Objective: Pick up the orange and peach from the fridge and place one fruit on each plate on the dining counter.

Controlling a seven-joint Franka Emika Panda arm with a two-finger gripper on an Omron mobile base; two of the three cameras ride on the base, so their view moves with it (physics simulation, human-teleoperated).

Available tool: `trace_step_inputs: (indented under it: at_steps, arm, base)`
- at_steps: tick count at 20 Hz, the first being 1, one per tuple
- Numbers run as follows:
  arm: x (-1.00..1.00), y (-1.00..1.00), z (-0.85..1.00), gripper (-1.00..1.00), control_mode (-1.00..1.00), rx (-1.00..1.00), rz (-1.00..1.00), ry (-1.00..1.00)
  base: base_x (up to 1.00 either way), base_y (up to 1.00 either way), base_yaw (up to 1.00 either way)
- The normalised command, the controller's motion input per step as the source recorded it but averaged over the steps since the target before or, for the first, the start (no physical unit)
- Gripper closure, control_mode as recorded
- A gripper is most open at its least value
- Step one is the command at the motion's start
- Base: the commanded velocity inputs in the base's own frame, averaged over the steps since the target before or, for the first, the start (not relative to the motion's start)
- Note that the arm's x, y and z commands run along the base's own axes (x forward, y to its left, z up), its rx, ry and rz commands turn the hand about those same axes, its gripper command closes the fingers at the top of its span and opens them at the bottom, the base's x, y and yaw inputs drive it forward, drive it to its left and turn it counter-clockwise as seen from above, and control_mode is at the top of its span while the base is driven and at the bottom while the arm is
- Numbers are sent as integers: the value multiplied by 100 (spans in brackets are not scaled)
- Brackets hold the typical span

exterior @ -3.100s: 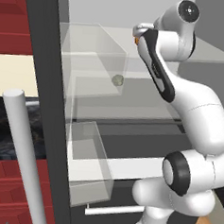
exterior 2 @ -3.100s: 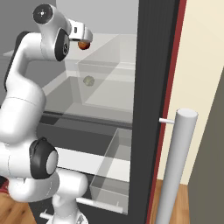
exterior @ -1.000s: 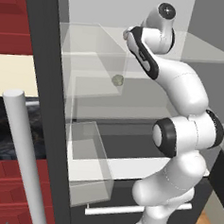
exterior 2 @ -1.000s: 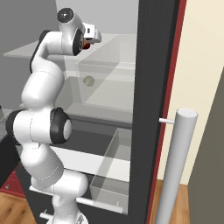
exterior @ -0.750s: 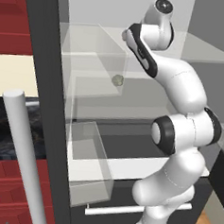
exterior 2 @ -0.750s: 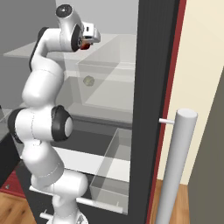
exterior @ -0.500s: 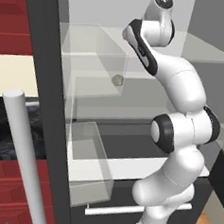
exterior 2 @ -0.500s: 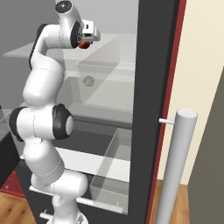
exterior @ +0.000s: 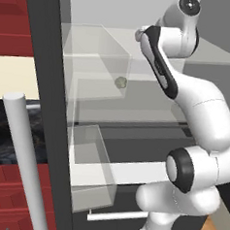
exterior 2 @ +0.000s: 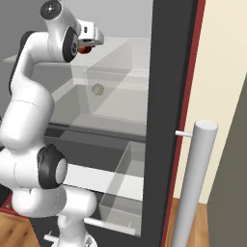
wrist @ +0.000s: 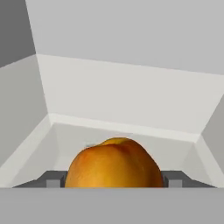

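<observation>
End effector grips the peach high inside the fridge; fetch step underway, next move calls for backing out toward a plate.

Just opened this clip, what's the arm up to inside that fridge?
The white arm reaches high into the open dark grey fridge with the white interior. In the hand view, a round orange-yellow fruit with a reddish blush sits between the gripper's two dark fingertips, apparently grasped. A small round greyish object rests on a glass shelf lower down. No fruit has left the fridge yet.
</observation>
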Motion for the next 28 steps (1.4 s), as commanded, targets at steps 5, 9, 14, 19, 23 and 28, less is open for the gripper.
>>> trace_step_inputs:
  at_steps: [5, 9, 14, 19, 23, 28]
  arm:
    - [-100, -13, -19, 100, -100, 1, -10, 8]
    - [-100, -4, -36, 100, -100, 3, -13, 1]
    - [-100, 0, -70, 100, -100, 3, -12, 0]
    - [-100, 0, -78, 100, -100, 5, -3, 0]
    - [-92, 0, -56, 100, -100, 10, -4, 0]
    - [-62, -3, -43, 100, -100, 10, -1, 0]
  base:
    - [0, 0, 0]
    - [0, 0, 0]
    - [0, 0, 0]
    - [0, 0, 0]
    - [0, 0, 0]
    - [0, 0, 0]
